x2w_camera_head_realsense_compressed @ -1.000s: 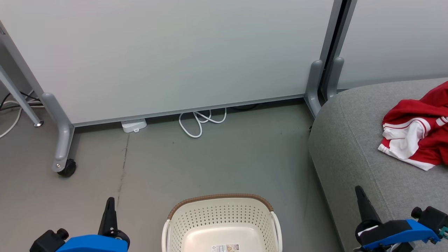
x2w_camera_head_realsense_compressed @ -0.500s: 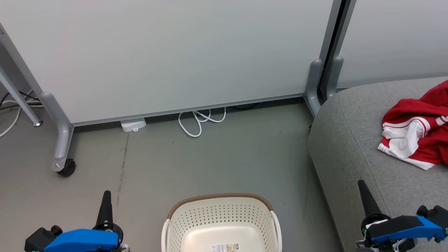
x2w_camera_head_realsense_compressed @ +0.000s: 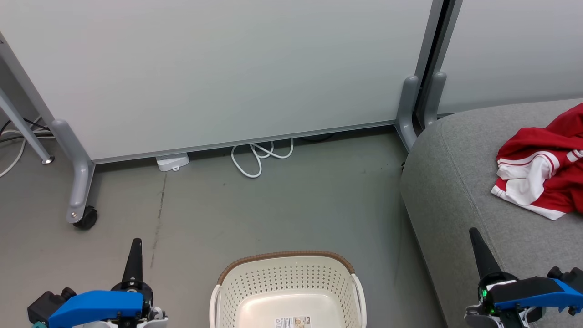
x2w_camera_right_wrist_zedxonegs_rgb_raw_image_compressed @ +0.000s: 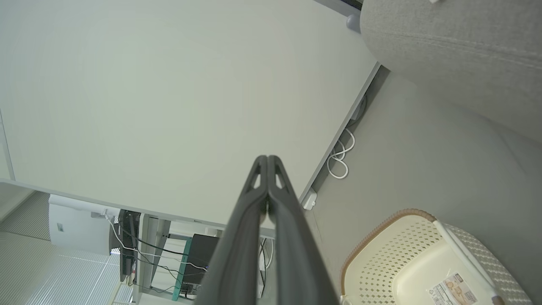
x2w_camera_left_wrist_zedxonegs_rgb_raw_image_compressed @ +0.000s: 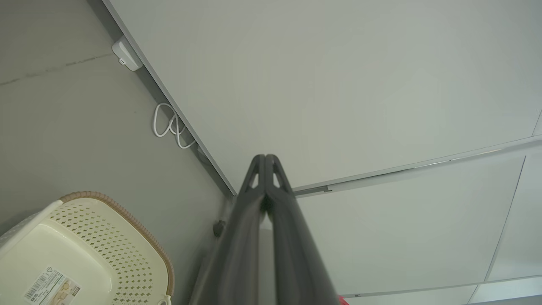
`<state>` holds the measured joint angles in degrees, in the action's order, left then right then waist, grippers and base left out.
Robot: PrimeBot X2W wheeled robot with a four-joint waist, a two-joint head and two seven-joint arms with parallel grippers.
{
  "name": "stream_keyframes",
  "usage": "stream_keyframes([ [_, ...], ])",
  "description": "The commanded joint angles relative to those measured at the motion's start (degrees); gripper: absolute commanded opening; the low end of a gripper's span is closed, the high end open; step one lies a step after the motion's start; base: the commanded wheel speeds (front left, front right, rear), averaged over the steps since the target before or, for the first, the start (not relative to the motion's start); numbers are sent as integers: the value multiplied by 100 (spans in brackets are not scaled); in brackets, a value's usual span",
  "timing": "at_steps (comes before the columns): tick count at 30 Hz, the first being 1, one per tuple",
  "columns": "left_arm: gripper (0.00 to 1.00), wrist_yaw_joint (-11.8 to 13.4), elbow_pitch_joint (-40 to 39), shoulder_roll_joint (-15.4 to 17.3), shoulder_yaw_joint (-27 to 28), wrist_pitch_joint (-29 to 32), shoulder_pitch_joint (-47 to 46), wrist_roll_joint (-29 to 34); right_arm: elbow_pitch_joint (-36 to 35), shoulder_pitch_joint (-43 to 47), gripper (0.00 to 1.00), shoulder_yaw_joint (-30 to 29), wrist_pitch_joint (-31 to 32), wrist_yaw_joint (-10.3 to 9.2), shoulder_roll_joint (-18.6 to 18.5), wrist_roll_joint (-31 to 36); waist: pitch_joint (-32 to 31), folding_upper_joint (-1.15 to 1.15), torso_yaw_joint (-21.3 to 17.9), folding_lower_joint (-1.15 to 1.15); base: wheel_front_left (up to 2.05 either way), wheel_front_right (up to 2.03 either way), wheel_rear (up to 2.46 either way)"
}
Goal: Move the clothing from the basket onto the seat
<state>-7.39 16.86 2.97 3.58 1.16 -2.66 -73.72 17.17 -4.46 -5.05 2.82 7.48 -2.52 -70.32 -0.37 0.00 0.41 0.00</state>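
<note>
- The clothing (x2w_camera_head_realsense_compressed: 544, 175), a red heap with white stripes and panels, lies on the seat (x2w_camera_head_realsense_compressed: 455, 196) at the right of the head view. It runs off that view's right edge and sits well back from the seat's rounded left edge.
- The basket (x2w_camera_head_realsense_compressed: 286, 256) stands on the floor (x2w_camera_head_realsense_compressed: 296, 205) at the bottom middle, cut by the lower edge. Its bare cream bottom and a paper label (x2w_camera_head_realsense_compressed: 294, 322) show inside.
- A strip of bare floor lies between the basket's right side and the seat's rounded edge, so the two are near but apart.
- The left gripper (x2w_camera_head_realsense_compressed: 135, 243) is at the lower left, its two dark fingers pressed together into one point and holding nothing. It shows against bare floor to the left of the basket, apart from its rim.
- The right gripper (x2w_camera_head_realsense_compressed: 476, 234) is at the lower right, its fingers likewise together and empty. Its tip shows against the near left part of the seat, well short of the clothing.
- Beyond the basket a broad stretch of floor runs to the pale panel (x2w_camera_head_realsense_compressed: 227, 68), whose bottom edge stands off the floor.
- A looped white cable (x2w_camera_head_realsense_compressed: 255, 161) and a small white box (x2w_camera_head_realsense_compressed: 173, 161) lie along that edge.
- A black wheel (x2w_camera_head_realsense_compressed: 86, 218) carries the panel's grey foot at the left, and two more grey legs (x2w_camera_head_realsense_compressed: 407, 109) stand just beside the seat's far corner.
</note>
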Motion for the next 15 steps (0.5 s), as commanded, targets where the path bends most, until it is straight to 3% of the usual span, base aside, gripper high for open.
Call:
stream_keyframes([
  [1,0,-11,-68,2,56,42,-145,-124,-84,-125,0,-17,21,2,-41,-144,2,0,-1,0,0,0,0],
  [15,0,-14,-152,-3,143,228,-239,-732,-169,-152,0,-66,152,2,-45,-870,18,0,-13,0,0,0,0],
])
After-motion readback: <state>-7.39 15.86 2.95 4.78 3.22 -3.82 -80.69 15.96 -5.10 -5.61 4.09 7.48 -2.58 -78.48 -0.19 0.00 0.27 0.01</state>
